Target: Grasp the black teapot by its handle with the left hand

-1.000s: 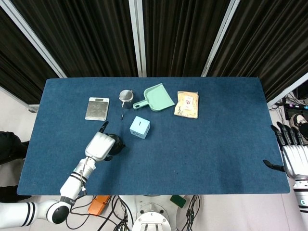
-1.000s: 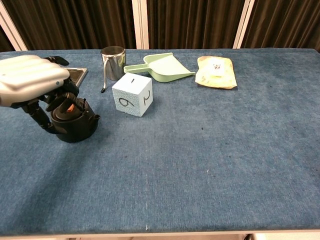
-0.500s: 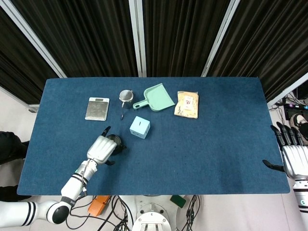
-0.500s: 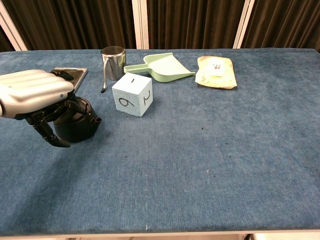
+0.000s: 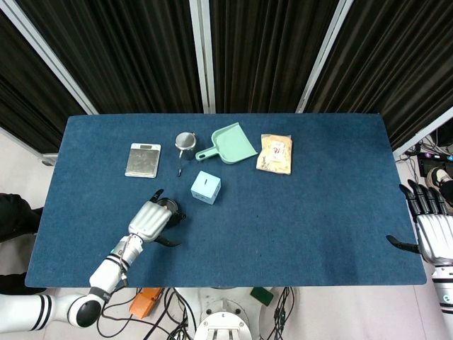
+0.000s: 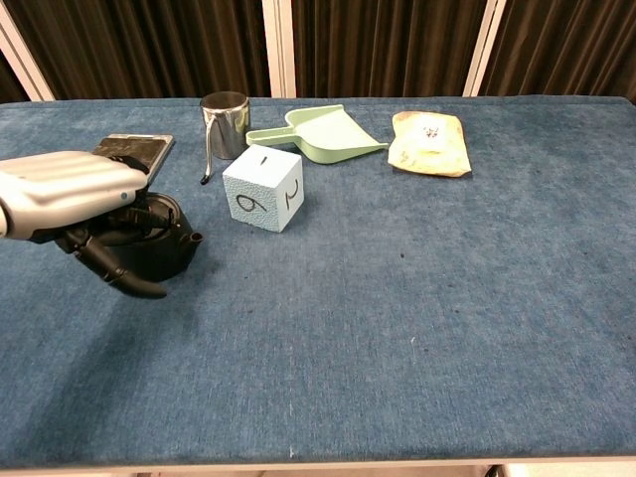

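Under the left hand [image 6: 75,189] lies the blue surface [image 6: 417,298], the largest thing here. That hand hovers low over the black teapot [image 6: 159,248], which stands directly beneath and just behind its dark fingers [image 6: 119,278]. These fingers are curled downward on the near side of the pot, but I cannot tell whether they already close on the handle, because the palm hides it. Beyond the hand and to its right sit the pale cube [image 6: 263,189], the green dustpan [image 6: 318,134] and the steel cup [image 6: 225,124], all apart from it. To do this step well, I judge the fingers should wrap fully around the handle before any lifting. Far off at the surface edge, the right hand [image 5: 432,230] holds nothing, fingers spread.
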`<action>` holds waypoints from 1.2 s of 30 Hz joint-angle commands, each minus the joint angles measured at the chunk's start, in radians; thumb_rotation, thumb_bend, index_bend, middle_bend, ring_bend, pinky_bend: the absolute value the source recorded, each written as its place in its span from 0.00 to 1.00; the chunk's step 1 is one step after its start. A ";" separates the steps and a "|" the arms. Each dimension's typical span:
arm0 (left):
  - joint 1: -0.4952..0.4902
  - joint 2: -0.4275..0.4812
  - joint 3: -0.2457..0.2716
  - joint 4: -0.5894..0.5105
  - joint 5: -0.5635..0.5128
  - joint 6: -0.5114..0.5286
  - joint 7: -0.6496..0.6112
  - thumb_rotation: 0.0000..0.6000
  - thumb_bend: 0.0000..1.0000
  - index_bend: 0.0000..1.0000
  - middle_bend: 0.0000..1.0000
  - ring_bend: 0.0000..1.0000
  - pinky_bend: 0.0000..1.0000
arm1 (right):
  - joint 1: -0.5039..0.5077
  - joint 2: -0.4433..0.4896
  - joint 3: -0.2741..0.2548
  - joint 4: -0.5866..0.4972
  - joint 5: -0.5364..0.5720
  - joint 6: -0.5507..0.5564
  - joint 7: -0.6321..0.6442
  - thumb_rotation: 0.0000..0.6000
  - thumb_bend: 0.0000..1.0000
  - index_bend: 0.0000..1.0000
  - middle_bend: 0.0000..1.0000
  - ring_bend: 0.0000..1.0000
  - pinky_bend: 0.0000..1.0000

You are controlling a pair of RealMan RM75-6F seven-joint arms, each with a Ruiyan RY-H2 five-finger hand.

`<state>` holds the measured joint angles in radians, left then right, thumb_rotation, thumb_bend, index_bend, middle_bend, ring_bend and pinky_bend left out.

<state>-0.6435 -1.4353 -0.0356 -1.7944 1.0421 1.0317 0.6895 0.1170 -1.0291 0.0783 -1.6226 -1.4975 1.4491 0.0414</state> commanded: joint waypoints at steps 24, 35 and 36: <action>0.011 0.013 -0.084 0.036 0.001 0.104 -0.102 0.07 0.23 1.00 1.00 1.00 0.28 | -0.009 0.010 0.011 0.006 -0.008 0.032 0.019 1.00 0.08 0.00 0.02 0.00 0.00; 0.006 -0.002 -0.102 0.077 -0.018 0.122 -0.108 0.58 0.39 1.00 1.00 1.00 0.38 | -0.018 0.014 0.008 0.001 -0.014 0.047 0.024 1.00 0.08 0.00 0.02 0.00 0.00; 0.006 -0.002 -0.104 0.078 -0.018 0.123 -0.109 0.59 0.40 1.00 1.00 1.00 0.38 | -0.019 0.014 0.008 0.001 -0.015 0.048 0.024 1.00 0.08 0.00 0.02 0.00 0.00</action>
<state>-0.6372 -1.4366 -0.1383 -1.7168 1.0243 1.1537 0.5811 0.0980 -1.0148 0.0865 -1.6220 -1.5121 1.4971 0.0655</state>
